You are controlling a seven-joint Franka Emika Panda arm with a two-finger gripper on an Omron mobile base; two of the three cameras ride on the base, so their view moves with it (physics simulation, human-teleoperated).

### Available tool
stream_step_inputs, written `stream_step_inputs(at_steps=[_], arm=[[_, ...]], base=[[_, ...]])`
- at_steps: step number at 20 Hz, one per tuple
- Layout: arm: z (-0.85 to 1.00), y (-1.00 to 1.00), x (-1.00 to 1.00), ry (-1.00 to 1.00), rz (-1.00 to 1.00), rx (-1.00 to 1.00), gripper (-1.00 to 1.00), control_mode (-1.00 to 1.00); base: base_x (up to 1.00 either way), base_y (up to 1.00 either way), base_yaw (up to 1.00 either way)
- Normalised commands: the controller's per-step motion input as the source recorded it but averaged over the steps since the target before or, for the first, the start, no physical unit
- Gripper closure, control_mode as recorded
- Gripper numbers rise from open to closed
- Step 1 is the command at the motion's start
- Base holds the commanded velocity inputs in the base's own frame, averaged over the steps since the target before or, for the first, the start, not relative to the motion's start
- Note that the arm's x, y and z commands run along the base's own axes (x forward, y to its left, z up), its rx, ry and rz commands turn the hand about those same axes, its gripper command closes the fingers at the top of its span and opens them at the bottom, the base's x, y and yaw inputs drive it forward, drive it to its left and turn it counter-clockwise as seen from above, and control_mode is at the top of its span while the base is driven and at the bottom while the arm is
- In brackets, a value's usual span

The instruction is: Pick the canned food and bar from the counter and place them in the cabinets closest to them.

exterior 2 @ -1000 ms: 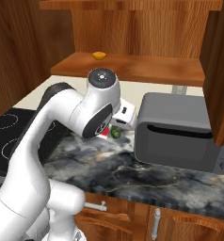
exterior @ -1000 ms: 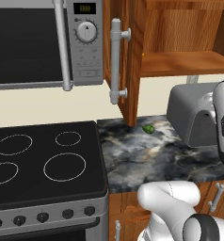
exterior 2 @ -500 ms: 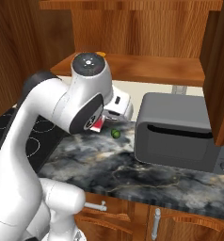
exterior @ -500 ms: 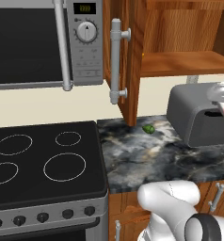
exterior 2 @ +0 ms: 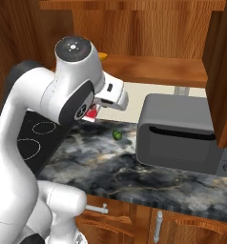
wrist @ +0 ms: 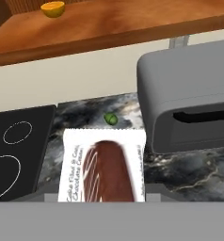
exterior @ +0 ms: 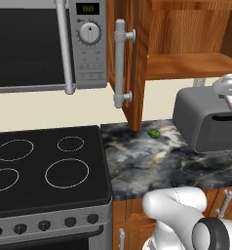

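Bar [wrist: 102, 170] is riding clamped in my end effector [exterior 2: 94, 112]; I am lifting it off the desk [exterior 2: 134, 167] toward the cabinet shelf [exterior 2: 153, 69], higher than before.

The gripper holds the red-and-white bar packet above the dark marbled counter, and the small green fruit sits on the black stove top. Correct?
Not quite. The small green fruit lies on the dark marbled counter, beside the black stove top, as the hand view shows. The gripper does hold the red-and-white bar packet above the counter.

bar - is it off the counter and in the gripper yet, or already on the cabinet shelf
Held, off the counter: the hand view shows the bar at the gripper above the stone, with the cabinet shelf still beyond it.
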Motion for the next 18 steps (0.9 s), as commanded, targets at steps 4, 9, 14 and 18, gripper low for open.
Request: stream_step_inputs(at_steps=[4, 9, 14, 18], arm=[[0.10, 0.07, -0.04, -0.14, 0.00, -0.04, 1.00, -1.00], [0.02, 0.01, -0.02, -0.11, 0.00, 0.00, 1.00, -1.00], [0.01, 0.00, 0.00, -0.14, 0.00, -0.02, 1.00, -1.00], [0.12, 0.00, 0.00, -0.08, 0.00, 0.00, 1.00, -1.00]], base=[[0.00, 0.00, 0.00], [0.00, 0.00, 0.00], [0.00, 0.00, 0.00], [0.00, 0.00, 0.00]])
